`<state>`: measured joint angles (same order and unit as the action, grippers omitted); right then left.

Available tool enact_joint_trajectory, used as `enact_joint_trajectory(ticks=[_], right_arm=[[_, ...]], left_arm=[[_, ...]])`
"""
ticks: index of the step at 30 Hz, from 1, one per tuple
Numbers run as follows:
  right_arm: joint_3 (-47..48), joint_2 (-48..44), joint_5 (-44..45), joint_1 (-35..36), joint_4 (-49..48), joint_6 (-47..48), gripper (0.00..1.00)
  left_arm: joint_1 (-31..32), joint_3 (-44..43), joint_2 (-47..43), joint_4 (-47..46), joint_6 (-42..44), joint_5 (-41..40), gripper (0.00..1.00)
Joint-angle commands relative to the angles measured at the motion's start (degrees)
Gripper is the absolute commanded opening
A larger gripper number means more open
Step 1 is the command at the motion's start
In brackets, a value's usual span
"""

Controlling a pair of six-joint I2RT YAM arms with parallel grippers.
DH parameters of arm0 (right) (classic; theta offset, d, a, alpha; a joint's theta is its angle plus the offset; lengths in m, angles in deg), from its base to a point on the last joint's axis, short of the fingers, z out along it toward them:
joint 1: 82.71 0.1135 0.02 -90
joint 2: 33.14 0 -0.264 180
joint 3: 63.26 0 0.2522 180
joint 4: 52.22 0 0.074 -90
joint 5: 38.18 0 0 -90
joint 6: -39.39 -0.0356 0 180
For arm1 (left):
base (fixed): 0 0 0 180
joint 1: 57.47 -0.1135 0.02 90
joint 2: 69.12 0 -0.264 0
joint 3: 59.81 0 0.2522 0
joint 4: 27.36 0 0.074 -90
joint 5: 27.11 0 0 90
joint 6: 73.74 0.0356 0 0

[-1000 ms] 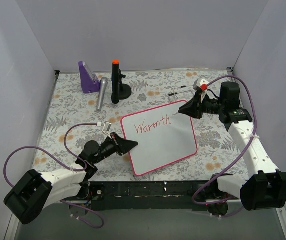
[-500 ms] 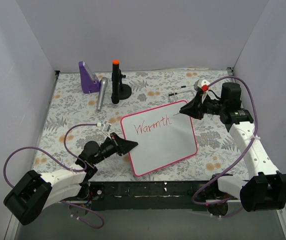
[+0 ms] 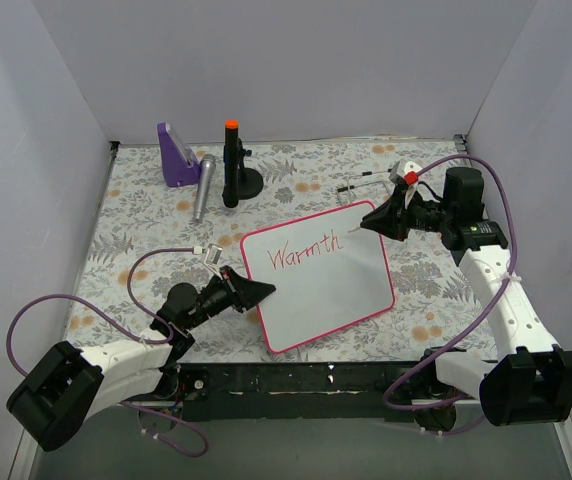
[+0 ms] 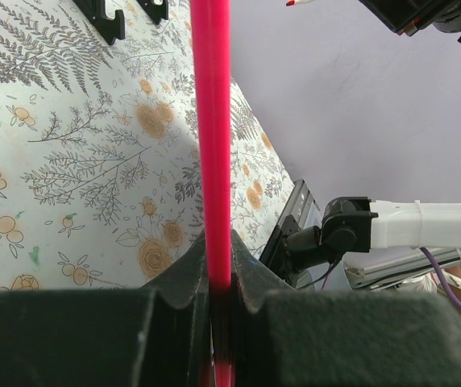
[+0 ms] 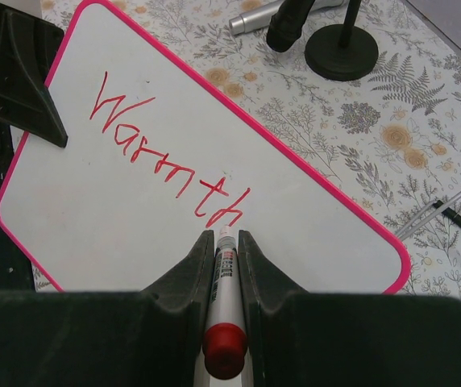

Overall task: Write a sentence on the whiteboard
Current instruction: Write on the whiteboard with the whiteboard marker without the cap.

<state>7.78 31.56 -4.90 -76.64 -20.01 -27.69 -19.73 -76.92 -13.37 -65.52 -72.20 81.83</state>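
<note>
Right hand [image 5: 220, 234] clenched on marker [image 5: 223, 278], tip just ahead of it at the "h" of the sentence [image 5: 154, 161]; only "Warmth" done. Left hand [image 4: 213, 242] pinches the whiteboard [image 3: 326, 290] edge. Advice: lift, leave a word gap, light even pressure, left holding firm.

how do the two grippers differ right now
The left gripper is shut on the whiteboard's pink left edge; the right gripper is shut on a marker. The left one reaches in from the near left; the right one comes from the far right, marker tip at the end of the red writing. Both are shut.
</note>
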Motion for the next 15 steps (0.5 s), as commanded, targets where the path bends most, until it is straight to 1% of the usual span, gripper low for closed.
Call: enact_joint_trajectory(ticks=[1, 15], right_arm=[[-0.15, -1.08, -0.49, -0.44, -0.26, 0.64, 0.01], [-0.24, -1.07, -0.49, -0.88, -0.18, 0.73, 0.01]], left_arm=[[0.32, -0.51, -2.31, -6.17, 0.57, 0.05, 0.00], [0.32, -0.25, -2.57, -6.08, 0.75, -0.13, 0.00]])
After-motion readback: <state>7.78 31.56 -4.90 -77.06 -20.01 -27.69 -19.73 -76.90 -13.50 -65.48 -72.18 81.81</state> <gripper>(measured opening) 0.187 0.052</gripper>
